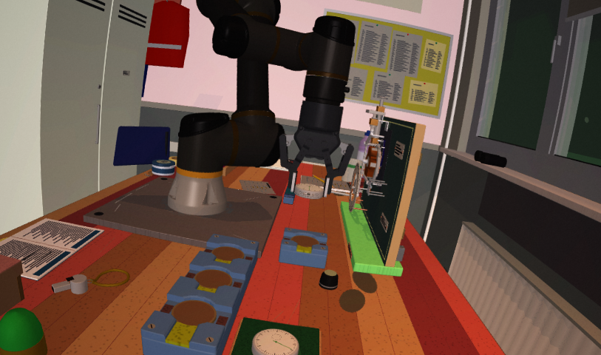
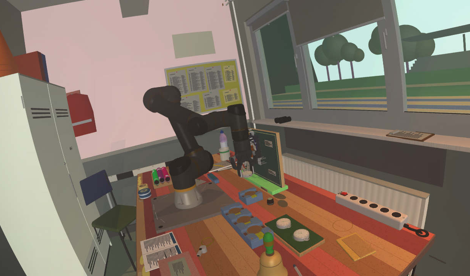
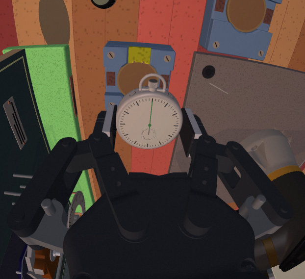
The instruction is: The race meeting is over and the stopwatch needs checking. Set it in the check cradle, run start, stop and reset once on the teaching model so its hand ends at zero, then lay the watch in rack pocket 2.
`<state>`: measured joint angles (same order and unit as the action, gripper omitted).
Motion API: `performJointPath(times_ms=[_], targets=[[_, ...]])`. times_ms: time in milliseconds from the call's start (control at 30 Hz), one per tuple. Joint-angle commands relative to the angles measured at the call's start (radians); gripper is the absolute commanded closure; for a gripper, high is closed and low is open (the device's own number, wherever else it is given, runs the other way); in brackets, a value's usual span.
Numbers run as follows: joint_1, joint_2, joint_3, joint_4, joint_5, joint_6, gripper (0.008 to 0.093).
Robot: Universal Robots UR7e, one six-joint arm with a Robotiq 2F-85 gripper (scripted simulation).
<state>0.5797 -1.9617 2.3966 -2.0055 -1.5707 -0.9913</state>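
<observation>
The silver stopwatch [image 3: 149, 119] hangs in the air behind the single blue check cradle [image 1: 304, 247], whose brown round seat is empty. The watch [image 1: 308, 190] is face up with its green hand at twelve and its crown toward the cradle, held by the rim in my closed gripper [image 3: 149, 126]. The teaching model [image 1: 385, 193], a dark upright board with exposed wheels on a green base, stands close on the right of the gripper [image 1: 309, 184]. The blue rack [image 1: 202, 290] of three brown pockets lies nearer the front, all three empty.
The model's wheels and green base [image 1: 367, 242] lie right beside the gripper. A small black knob [image 1: 328, 279] sits past the cradle. A green tray [image 2: 294, 234] holds two more watches. The arm's grey base plate [image 1: 184, 211], a whistle [image 1: 72, 283] and papers lie left.
</observation>
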Motion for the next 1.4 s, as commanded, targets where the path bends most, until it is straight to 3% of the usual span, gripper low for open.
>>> performJointPath(times_ms=[0,367,800,1067,1367], targets=[[-0.012,0.0,-0.001,-0.001,0.0,-0.011,0.0934],[-0.214,0.025,-0.015,-0.012,0.0,-0.211,0.0934],[-0.448,0.138,-0.086,-0.053,0.0,-0.443,0.0934],[-0.515,0.193,-0.127,-0.069,0.0,-0.51,0.0934],[-0.532,0.209,-0.139,-0.072,0.0,-0.527,0.0934]])
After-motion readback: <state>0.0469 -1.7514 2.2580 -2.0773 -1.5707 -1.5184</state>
